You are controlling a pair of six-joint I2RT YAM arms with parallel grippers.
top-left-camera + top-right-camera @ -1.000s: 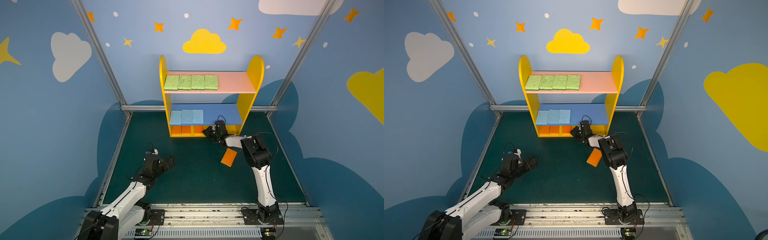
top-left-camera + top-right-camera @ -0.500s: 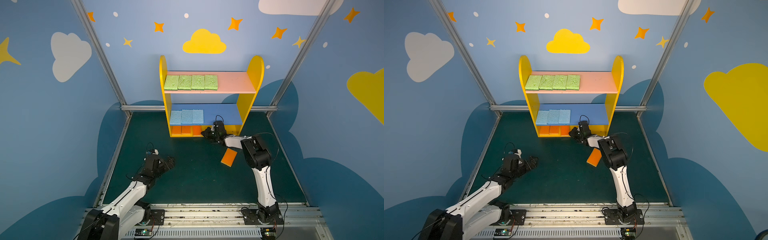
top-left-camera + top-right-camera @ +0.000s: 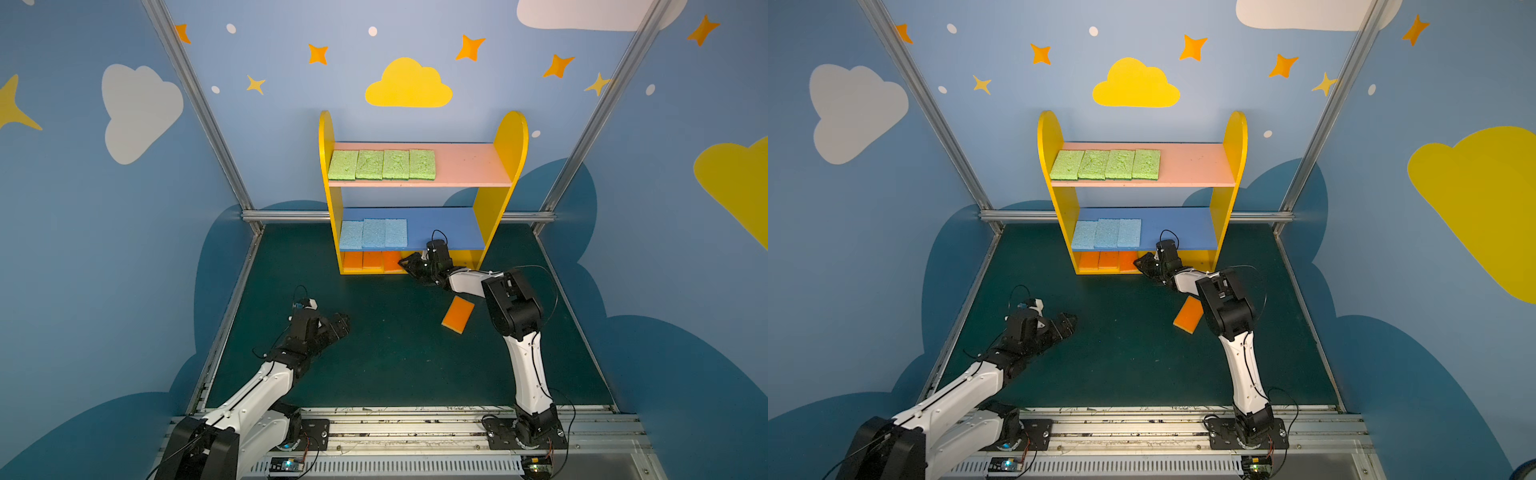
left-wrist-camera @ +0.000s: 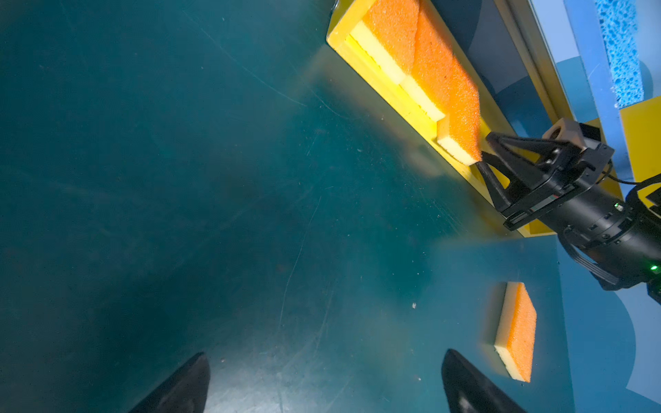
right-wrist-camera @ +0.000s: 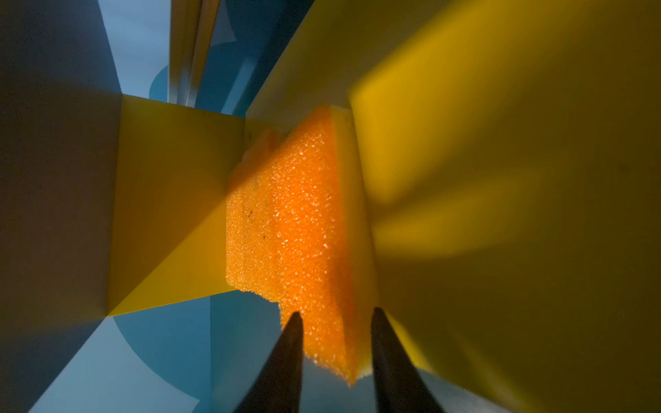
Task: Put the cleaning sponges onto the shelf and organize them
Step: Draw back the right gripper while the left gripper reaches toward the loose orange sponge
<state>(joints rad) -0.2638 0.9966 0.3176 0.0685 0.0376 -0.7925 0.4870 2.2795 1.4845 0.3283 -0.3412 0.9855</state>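
The shelf [image 3: 507, 137] stands at the back edge of the green surface [image 3: 395, 365], about midway along it. Four green sponges [image 3: 382, 165] lie side by side and touching on the left half of its pink board [image 3: 469, 166]. Three blue sponges [image 3: 373, 233] lie the same way on the left part of the blue board [image 3: 444, 232]. On the yellow base [image 3: 365, 271] three orange sponges [image 3: 372, 260] sit in a row from the left end, orange face up. The third orange sponge [image 3: 392, 261] [image 4: 461, 136] [image 5: 307, 232] sits a little farther forward than its two neighbours. The right gripper [image 3: 405, 264] [image 3: 1140, 264] [image 5: 334, 314] reaches low into the base tier. Its jaws stand partly apart on either side of that third sponge's near end, and I cannot tell whether they press on it or have let go. A fourth orange sponge [image 3: 457, 314] [image 3: 1188, 314] [image 4: 518, 329] lies flat on the surface in front of the shelf's right end, just beside the right arm's elbow. The left gripper [image 3: 338, 324] [image 3: 1069, 322] [image 4: 323, 354] hovers over the surface toward its left edge. Its jaws are spread wide with nothing between them.
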